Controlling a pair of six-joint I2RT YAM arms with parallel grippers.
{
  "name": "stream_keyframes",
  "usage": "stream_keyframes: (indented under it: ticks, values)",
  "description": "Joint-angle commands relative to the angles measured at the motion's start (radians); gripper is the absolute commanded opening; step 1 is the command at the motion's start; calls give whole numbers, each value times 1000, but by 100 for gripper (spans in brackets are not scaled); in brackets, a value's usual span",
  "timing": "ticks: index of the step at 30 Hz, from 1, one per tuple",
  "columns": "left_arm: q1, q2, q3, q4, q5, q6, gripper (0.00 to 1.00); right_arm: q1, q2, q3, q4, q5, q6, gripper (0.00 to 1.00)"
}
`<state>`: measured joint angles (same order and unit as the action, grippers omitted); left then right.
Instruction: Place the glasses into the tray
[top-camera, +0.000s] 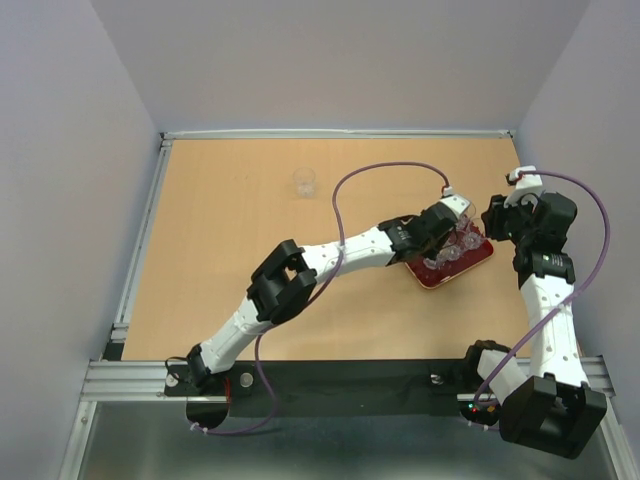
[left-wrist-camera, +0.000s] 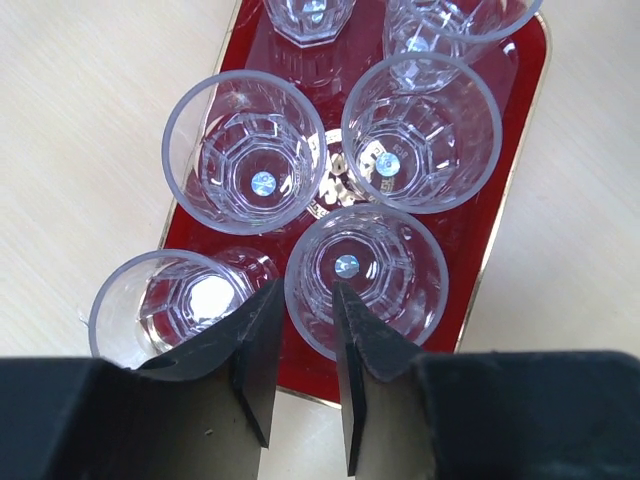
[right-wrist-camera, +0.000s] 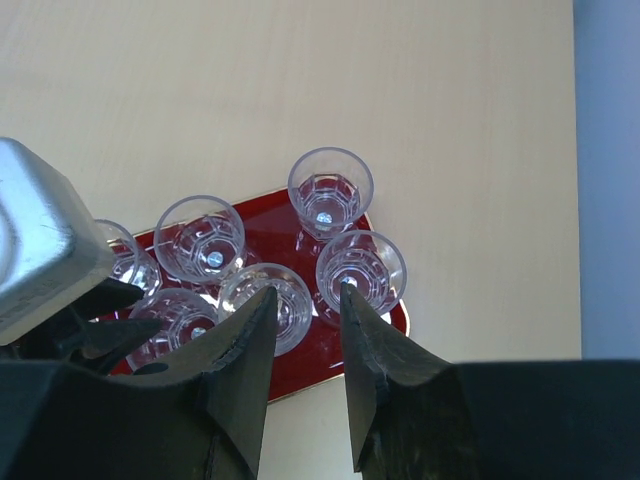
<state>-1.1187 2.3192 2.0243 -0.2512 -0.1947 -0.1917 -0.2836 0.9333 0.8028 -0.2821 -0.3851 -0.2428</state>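
Straddling the rim of a trayed glass (left-wrist-camera: 365, 280), left jaws parted, right jaws parted empty, I judge the lone glass (top-camera: 304, 183) far left on the bench (top-camera: 220, 250) nearer my left arm (top-camera: 290, 280).

Seven glasses (right-wrist-camera: 330, 190); one tray (left-wrist-camera: 465, 260).

Packed glasses (left-wrist-camera: 245, 150) fill the tray (left-wrist-camera: 482, 240), leaving narrow gaps.

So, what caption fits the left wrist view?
Left claw hangs open over six glasses standing on the red tray.
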Motion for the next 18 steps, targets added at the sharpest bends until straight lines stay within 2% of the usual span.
stream_keyframes:
  ticks: [1,10,16,18]
  values:
    - [-13,-180,-19,61,-11,15,40,-11,-31,-24,47,-24,-3,37]
    - [-13,-418,-247,150,-89,38,49,-11,-50,-39,44,-86,-29,38]
    - [-9,-633,-506,196,-256,90,64,-11,-24,-54,29,-253,-62,39]
    - [2,-748,-582,202,-299,115,70,-11,10,-37,9,-344,-81,40]
